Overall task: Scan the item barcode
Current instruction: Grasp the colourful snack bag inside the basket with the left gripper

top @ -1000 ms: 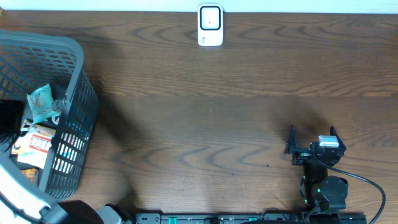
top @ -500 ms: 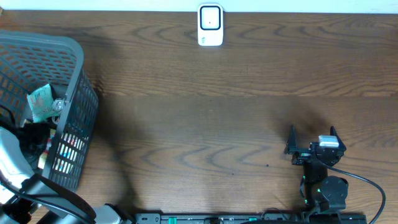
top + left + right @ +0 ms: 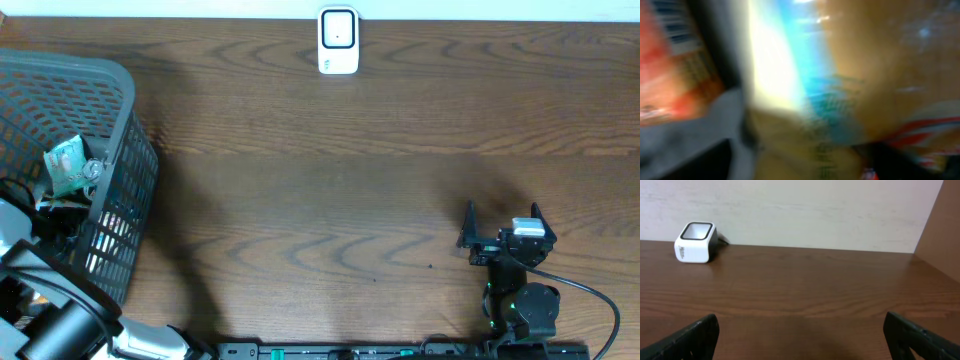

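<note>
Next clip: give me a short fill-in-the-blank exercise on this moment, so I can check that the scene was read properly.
1. The grey basket holding the teal packet sits at the ___ end of the table.
2. The scanner at the far edge is ___ in colour.
3. The right gripper, holding nothing, is ___.
Missing words: left; white; open.

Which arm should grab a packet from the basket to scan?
The left arm. It reaches down into the basket, its camera pressed close to the packets. The right gripper sits open, far across the table.
</note>
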`<action>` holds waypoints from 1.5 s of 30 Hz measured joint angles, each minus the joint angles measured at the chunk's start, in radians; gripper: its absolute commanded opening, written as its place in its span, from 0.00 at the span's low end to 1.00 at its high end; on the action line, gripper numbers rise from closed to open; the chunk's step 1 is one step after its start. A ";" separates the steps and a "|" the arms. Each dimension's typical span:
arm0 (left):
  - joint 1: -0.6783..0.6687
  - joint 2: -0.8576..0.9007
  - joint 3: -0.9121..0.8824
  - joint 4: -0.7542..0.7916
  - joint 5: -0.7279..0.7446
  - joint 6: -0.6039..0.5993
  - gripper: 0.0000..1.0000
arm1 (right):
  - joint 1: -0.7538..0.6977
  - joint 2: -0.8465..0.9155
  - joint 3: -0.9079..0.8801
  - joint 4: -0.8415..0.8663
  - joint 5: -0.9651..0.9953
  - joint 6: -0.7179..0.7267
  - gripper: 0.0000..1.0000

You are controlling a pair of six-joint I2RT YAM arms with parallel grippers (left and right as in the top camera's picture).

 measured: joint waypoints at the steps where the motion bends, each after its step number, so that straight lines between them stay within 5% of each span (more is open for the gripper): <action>1: -0.003 0.010 0.008 0.008 0.018 0.010 0.08 | 0.000 0.000 0.000 0.000 0.000 0.000 0.99; 13: -0.003 -0.069 0.032 -0.087 -0.009 0.024 0.08 | 0.000 0.000 0.000 0.000 0.000 0.000 0.99; 25: -0.001 -0.643 0.057 -0.061 -0.037 -0.051 0.07 | 0.000 0.000 0.000 0.000 0.000 0.000 0.99; 35: -0.001 -0.789 0.058 0.051 0.024 -0.092 0.08 | 0.000 0.000 0.000 0.000 0.000 0.000 0.99; 36: -0.001 -0.792 0.058 0.058 0.029 -0.092 0.11 | 0.000 0.000 0.000 0.000 0.000 0.000 0.99; 38: -0.001 -0.793 0.058 0.055 0.040 -0.094 0.53 | 0.000 0.000 0.000 0.000 0.000 0.000 0.99; 39: -0.001 -0.789 0.060 0.048 0.040 -0.095 0.64 | 0.000 0.000 0.000 0.000 0.000 0.000 0.99; 45: -0.001 -0.616 0.066 -0.110 -0.034 -0.116 0.73 | 0.000 0.000 0.000 0.000 0.000 0.000 0.99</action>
